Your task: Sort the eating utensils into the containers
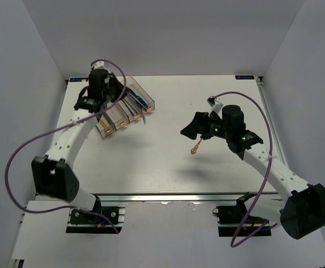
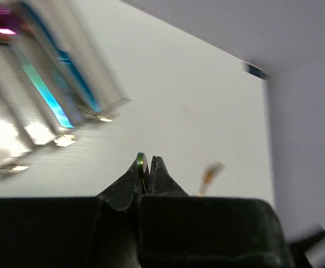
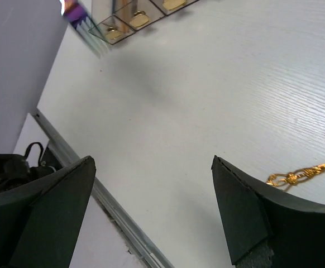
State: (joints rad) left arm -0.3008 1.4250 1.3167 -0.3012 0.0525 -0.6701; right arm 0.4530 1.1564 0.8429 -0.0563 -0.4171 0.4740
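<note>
The containers (image 1: 116,118) sit at the table's far left, a row of clear bins with yellow tags, blurred in the left wrist view (image 2: 104,84). Blue cutlery (image 1: 135,101) lies in them, and the purplish piece (image 3: 84,25) seen past one end is held in the air by my left gripper. My left gripper (image 1: 120,92) hovers over the bins, shut, with a thin green-glinting utensil edge (image 2: 141,163) pinched at its tips (image 2: 147,162); which utensil I cannot tell. A gold utensil (image 1: 196,148) lies on the table, just beside my right gripper (image 1: 193,129). That gripper stands wide open (image 3: 152,159) with nothing between its fingers; the gold piece (image 3: 302,174) lies outside them.
White walls close in the table on the left, back and right. An aluminium rail (image 3: 123,215) runs along the near edge. A purple cable (image 1: 17,162) loops off the left arm, another (image 1: 252,100) off the right arm.
</note>
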